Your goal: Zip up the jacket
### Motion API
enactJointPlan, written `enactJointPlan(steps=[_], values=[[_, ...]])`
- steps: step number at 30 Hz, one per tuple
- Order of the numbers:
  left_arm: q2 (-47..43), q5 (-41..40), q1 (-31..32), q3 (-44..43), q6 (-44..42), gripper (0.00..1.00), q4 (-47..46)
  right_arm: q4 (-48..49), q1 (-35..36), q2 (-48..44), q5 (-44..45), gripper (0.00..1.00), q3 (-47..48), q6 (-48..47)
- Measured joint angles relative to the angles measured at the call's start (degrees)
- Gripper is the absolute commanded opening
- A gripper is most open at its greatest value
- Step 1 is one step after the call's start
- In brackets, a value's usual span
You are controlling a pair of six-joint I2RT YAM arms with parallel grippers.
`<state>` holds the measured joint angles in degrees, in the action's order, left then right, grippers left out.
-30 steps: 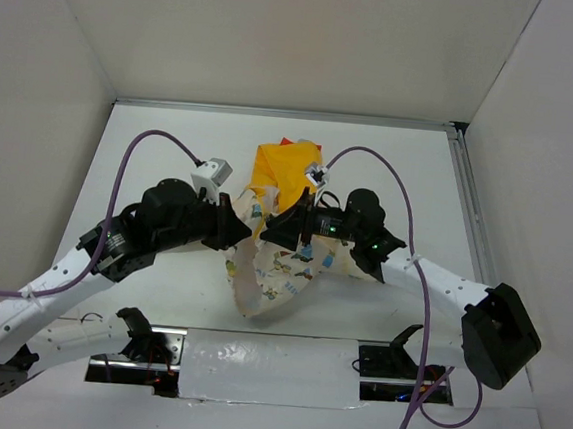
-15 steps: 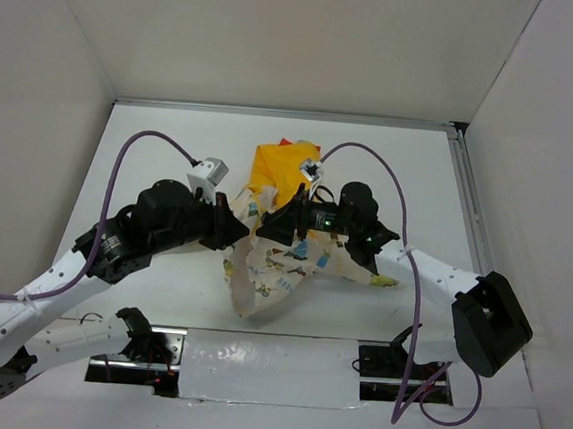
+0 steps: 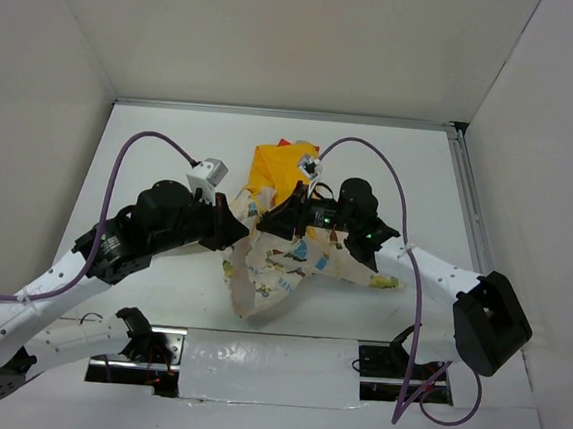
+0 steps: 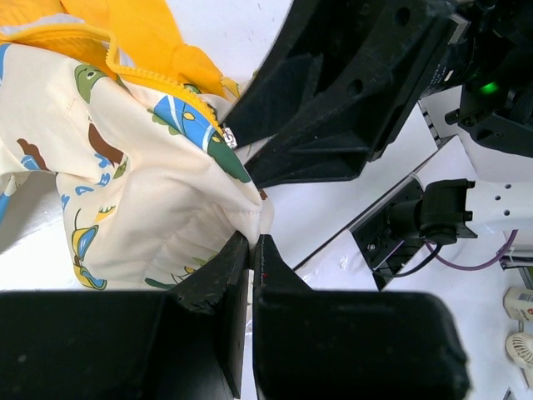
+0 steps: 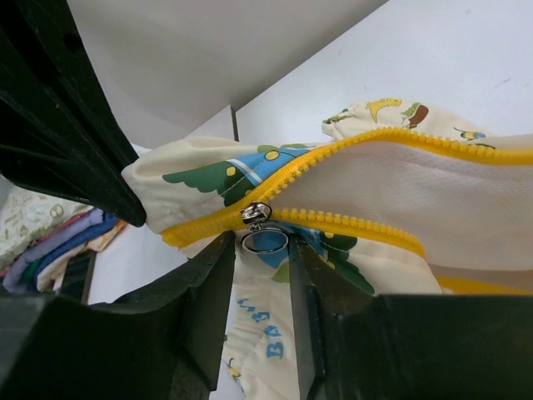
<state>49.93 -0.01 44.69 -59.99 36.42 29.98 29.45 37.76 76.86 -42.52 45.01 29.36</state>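
The jacket (image 3: 274, 270) lies bunched mid-table, cream with cartoon prints, its yellow-orange hood (image 3: 279, 164) toward the back. My left gripper (image 3: 248, 229) is shut on a fold of cream fabric at the jacket's front edge, seen in the left wrist view (image 4: 251, 242). My right gripper (image 3: 268, 225) faces it from the right. In the right wrist view its fingers (image 5: 262, 243) close on the silver ring pull (image 5: 266, 241) that hangs from the slider (image 5: 256, 212) on the yellow zipper (image 5: 366, 223). The teeth are joined left of the slider and split open to its right.
White walls enclose the table on three sides, with a metal rail (image 3: 467, 215) along the right. A taped strip (image 3: 264, 358) and the arm bases line the near edge. A pile of folded coloured cloth (image 5: 46, 233) shows beyond the table in the right wrist view.
My right arm has shifted slightly left and back, its gripper barely moving over the jacket. A cream sleeve now shows more on the right. The left arm barely moved.
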Motion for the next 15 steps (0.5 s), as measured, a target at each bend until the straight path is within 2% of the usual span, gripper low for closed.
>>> enactJointPlan(steps=[5,8,9,15], values=[[-0.1,0.0,0.0,0.4,0.1,0.00,-0.1,0.2,0.2,0.0,-0.8,0.26,0.0,0.0],[-0.4,0.0,0.0,0.5,0.3,0.00,-0.2,0.2,0.2,-0.2,-0.8,0.13,-0.1,0.2],[-0.5,0.0,0.0,0.7,0.3,0.00,-0.3,0.2,0.2,-0.5,-0.7,0.00,-0.2,0.2],[-1.2,-0.8,0.0,1.1,1.6,0.00,-0.4,-1.9,1.2,-2.5,2.6,0.00,-0.6,-0.7]])
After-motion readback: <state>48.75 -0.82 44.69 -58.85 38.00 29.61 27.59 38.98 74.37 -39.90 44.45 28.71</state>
